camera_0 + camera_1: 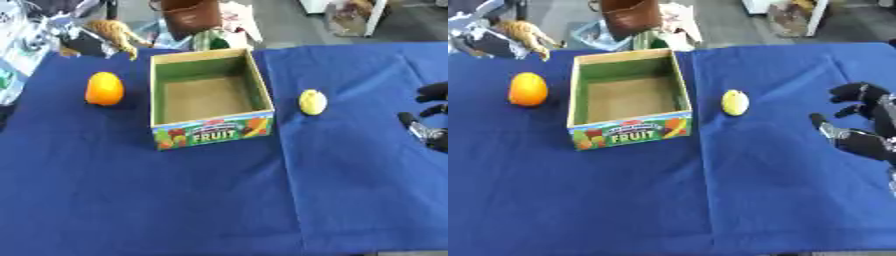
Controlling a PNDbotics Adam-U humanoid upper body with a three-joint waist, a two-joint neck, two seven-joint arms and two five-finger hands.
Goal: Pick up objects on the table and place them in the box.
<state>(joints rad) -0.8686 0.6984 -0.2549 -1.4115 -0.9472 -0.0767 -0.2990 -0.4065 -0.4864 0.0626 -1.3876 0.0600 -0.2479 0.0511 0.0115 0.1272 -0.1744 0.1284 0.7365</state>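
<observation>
Open cardboard box (210,95) marked FRUIT near table centre, nothing inside. Orange fruit (104,88) at nine o'clock of it, set apart on the blue cloth (219,200). Yellow-green fruit (312,102) at three o'clock, just off the box wall. Right hand (859,125) farther out at three o'clock, fingers spread and holding nothing. Left hand at the upper left, holding a spotted toy animal.

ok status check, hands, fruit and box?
Right hand open, hovering right of the yellow fruit; left hand at the upper left, holding a toy animal. Orange fruit left of the box. Box empty. Nothing in the way.
</observation>
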